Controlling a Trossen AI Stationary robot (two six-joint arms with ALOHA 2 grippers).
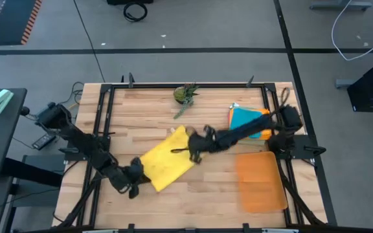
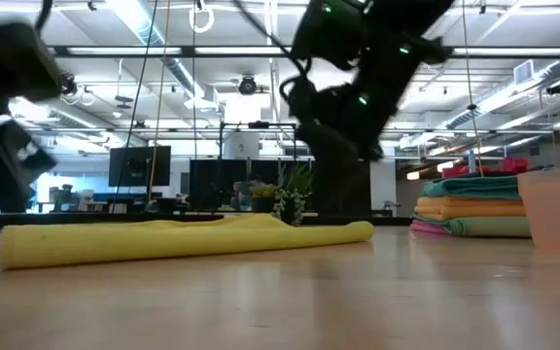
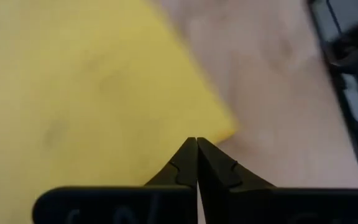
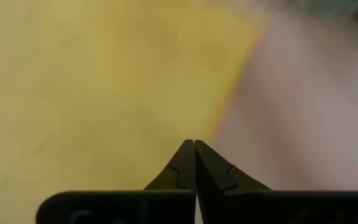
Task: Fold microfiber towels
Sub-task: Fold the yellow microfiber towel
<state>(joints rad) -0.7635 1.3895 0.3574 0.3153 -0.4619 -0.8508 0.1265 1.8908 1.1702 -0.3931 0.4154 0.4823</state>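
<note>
A yellow towel (image 1: 167, 160) lies flat on the wooden table, skewed to its edges; in the low view it is a low yellow strip (image 2: 183, 238). My left gripper (image 1: 136, 173) is shut at the towel's near-left corner, with its tips (image 3: 196, 140) at the corner's edge. My right gripper (image 1: 192, 155) is shut at the towel's right side, with its tips (image 4: 194, 142) over yellow cloth close to the edge. My left gripper comes slanting down from the table's left at the yellow towel's corner (image 3: 219, 127). Whether its tips touch or pinch the cloth, I cannot tell. My right gripper slants down from the right over the towel's right edge (image 4: 229, 93). Whether it touches the cloth, I cannot tell.
A stack of folded teal, orange and pink towels (image 1: 248, 122) sits at the back right. An orange plastic bin stands at the near right. A small green plant (image 1: 186, 95) stands at the far middle. A black frame (image 1: 105, 116) runs round the table.
</note>
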